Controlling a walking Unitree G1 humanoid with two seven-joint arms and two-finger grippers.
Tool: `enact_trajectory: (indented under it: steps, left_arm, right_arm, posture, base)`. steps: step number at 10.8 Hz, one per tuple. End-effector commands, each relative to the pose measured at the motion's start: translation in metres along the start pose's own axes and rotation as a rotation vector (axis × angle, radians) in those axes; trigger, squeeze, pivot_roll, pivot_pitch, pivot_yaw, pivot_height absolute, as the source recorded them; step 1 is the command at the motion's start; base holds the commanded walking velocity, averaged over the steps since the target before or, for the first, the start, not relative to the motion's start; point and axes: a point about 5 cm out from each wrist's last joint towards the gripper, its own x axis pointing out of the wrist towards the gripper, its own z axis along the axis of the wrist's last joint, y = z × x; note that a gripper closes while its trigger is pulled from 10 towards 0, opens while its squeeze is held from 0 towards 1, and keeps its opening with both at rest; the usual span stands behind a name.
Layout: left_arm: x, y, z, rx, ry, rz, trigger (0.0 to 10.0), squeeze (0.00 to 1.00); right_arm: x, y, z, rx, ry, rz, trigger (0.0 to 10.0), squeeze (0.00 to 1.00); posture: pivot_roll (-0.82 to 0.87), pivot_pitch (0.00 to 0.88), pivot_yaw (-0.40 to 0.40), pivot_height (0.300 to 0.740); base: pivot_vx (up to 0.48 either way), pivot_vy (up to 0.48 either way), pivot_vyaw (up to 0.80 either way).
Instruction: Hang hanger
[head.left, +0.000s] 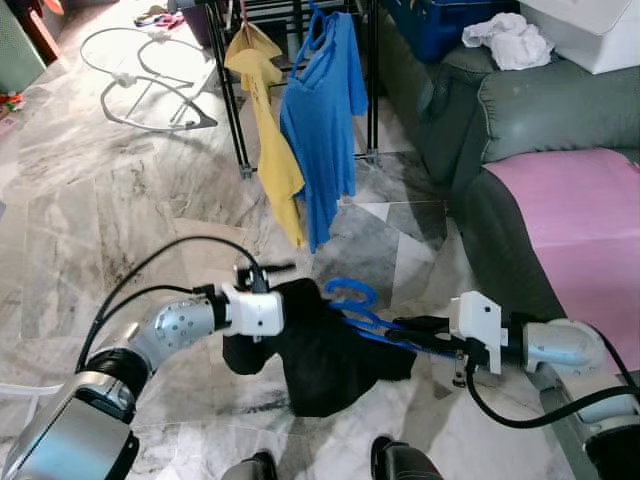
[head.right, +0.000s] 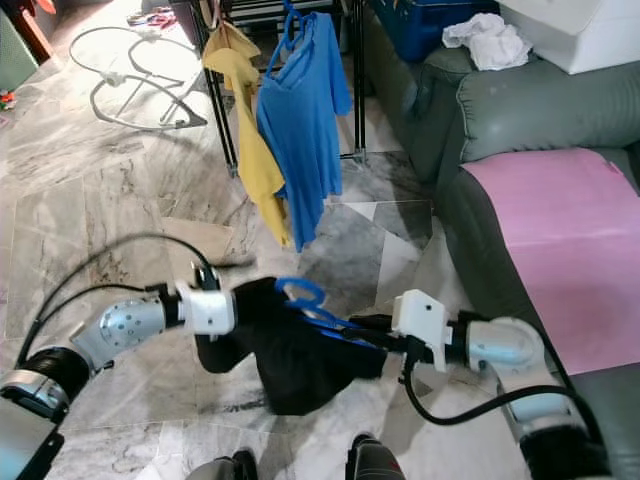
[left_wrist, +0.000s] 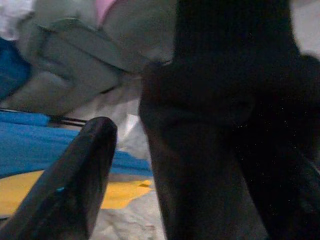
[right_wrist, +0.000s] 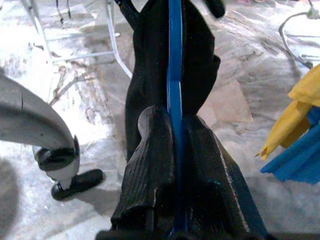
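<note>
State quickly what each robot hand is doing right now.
Left hand: open at the black garment.
Right hand: closed on the blue hanger inside that garment.

The black garment (head.left: 320, 350) covers most of the blue hanger (head.left: 355, 300), leaving its hook and one arm showing. The left gripper (head.left: 290, 300) has one finger in plain view clear of the dark cloth, spread open. The drying rack (head.left: 300, 10) is cut off by the top edge. In the left wrist view, the garment is a dark blur.
</note>
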Motion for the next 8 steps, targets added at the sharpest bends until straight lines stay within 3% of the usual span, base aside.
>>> enact_trajectory:
  steps: [1,4,6,8]
  left_arm:
    - [-0.002,0.009,-0.001,0.001,0.016,-0.035,0.0,0.0]
    - [0.003,0.027,0.004,-0.051,0.017,-0.103,0.0,0.0]
    - [0.005,0.021,0.005,-0.109,0.017,-0.232,0.0,0.0]
    - [0.006,0.02,0.006,-0.121,0.003,-0.257,0.0,0.0]
  right_arm:
    - [0.003,-0.001,0.007,-0.048,-0.023,0.033,10.0,0.0]
    - [0.004,-0.004,0.008,-0.098,-0.001,0.047,10.0,0.0]
    - [0.007,-0.007,0.008,-0.112,-0.002,0.038,10.0,0.0]
    - [0.007,-0.006,0.007,-0.118,-0.003,0.035,10.0,0.0]
  posture:
    - [-0.23,0.181,0.09,0.74]
    - [-0.22,0.185,0.095,0.74]
    - [-0.23,0.186,0.096,0.74]
    - [-0.23,0.19,0.094,0.74]
  base:
    - [0.0,0.0,0.0]
    - [0.0,0.0,0.0]
    - [0.0,0.0,0.0]
    - [0.0,0.0,0.0]
